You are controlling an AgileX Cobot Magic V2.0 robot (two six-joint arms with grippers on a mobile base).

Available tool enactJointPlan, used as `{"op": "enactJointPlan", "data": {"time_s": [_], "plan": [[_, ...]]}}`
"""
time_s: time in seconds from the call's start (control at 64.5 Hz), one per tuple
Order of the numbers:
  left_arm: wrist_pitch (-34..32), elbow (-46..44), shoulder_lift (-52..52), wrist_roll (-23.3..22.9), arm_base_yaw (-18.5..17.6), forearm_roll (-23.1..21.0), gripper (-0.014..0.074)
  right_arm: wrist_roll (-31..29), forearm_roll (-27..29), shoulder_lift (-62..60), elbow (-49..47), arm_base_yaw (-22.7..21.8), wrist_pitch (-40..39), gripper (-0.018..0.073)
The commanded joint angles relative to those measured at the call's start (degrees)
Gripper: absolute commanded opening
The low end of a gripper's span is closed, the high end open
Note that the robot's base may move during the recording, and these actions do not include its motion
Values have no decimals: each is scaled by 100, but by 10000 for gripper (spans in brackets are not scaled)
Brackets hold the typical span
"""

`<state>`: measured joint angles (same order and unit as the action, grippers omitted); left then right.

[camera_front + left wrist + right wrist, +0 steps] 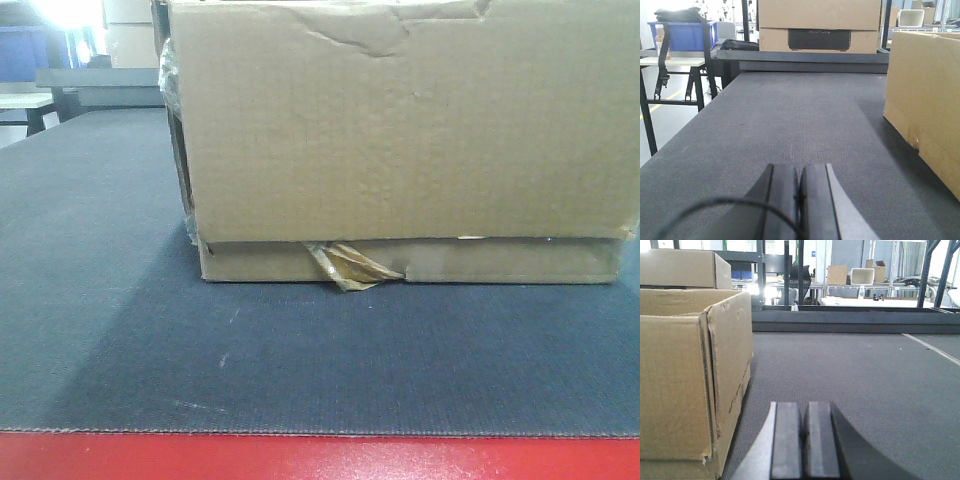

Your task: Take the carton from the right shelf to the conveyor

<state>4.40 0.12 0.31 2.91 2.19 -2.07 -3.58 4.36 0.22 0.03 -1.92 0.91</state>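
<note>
Two arms apart from one carton, already down on the belt.

Widest of all, conveyor (120,330), dark textured belt with red edge strip along the near side, bearing carton (400,150) flat on its base, creased along the top edge, tape scrap (350,265) hanging at the lower seam. Left gripper (799,200) low over bare belt just left of the carton, pads pressed together, pinching nothing; right gripper (805,440) likewise pressed together and empty, just right of it. Judged placed; best now to draw both arms straight back and level, without brushing the cardboard walls. Beyond the belt's far end: another box (819,25), blue bin (687,34) on a side table. Shelving in view in the background.
</note>
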Motion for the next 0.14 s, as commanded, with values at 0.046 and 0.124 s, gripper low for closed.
{"op": "enactJointPlan", "data": {"time_s": [0.046, 0.124], "plan": [[-95, -12, -31, 9, 13, -28, -6, -46, 27, -22, -3, -26, -147, -70], [-95, -12, -31, 9, 13, -28, -6, -46, 27, -22, -3, -26, -147, -70]]}}
